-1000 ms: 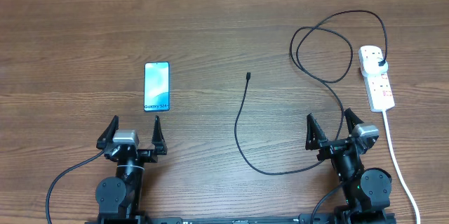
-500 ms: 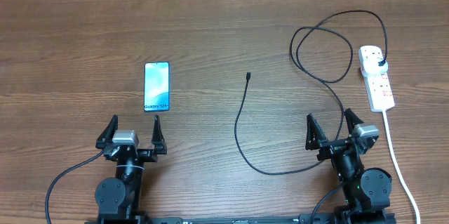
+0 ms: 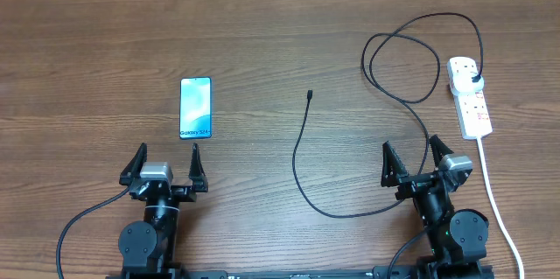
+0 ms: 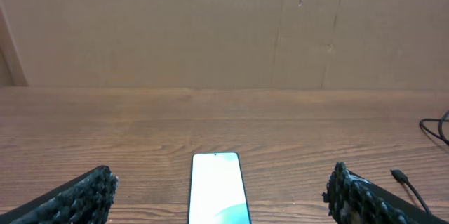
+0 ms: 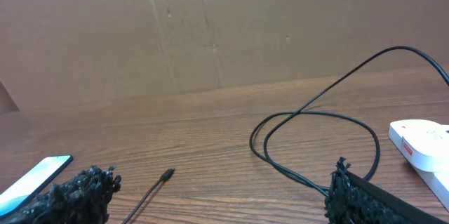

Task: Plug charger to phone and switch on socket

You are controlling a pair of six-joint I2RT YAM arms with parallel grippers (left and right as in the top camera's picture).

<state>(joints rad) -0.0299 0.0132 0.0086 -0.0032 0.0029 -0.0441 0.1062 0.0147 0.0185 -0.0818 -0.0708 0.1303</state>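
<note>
2 grippers sit at the near table edge, both with jaws spread wide and holding nothing: left gripper (image 3: 169, 150), right gripper (image 3: 409, 143). Galaxy S24 phone (image 3: 195, 108) lies flat, screen up, just ahead of the left gripper, centred between its fingers (image 4: 77, 199) in the left wrist view. Charger cable (image 3: 296, 149) lies loose on the wooden table (image 3: 105, 34); connector tip (image 3: 310, 95) mid-table, well apart from the phone. Cable loops past the right gripper; its black plug (image 3: 473, 77) sits in the white power strip (image 3: 472, 108) at far right. White cord (image 3: 494, 191) runs from the strip toward the near edge
</note>
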